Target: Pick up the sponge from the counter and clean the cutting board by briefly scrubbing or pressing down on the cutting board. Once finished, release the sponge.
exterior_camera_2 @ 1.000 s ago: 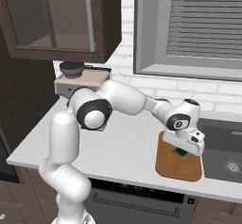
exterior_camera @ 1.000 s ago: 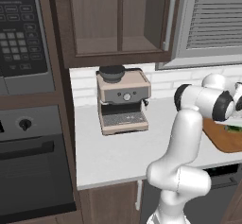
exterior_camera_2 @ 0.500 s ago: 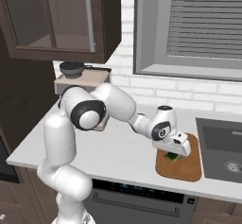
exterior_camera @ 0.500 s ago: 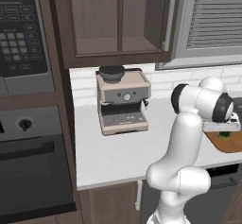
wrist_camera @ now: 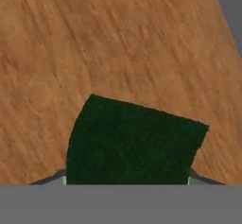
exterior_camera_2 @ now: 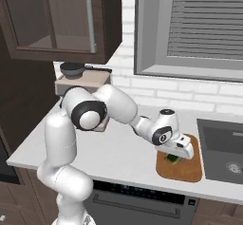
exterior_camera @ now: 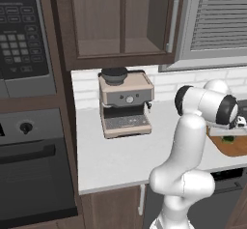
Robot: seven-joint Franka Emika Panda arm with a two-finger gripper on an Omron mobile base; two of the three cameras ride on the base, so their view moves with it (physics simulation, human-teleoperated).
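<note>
Dark green sponge [wrist_camera: 132, 142] flat on reddish-brown cutting board [wrist_camera: 118, 43] (wood grain visible), board on pale counter [exterior_camera_2: 118, 153]

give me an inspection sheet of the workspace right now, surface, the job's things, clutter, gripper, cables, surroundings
Surface: light grey-white stone counter, running from the corner to the sink.
Job's things: small dark green sponge between the gripper's fingers, low over the flat reddish-brown wooden cutting board; contact with the wood cannot be told.
Clutter: beige coffee machine standing at the back of the counter, apart from the board.
Gripper: two-finger gripper over the board, shut on the sponge.
Cables: nothing seen.
Surroundings: dark sink basin right of the board, brown wall cabinets, shuttered window, oven.
</note>
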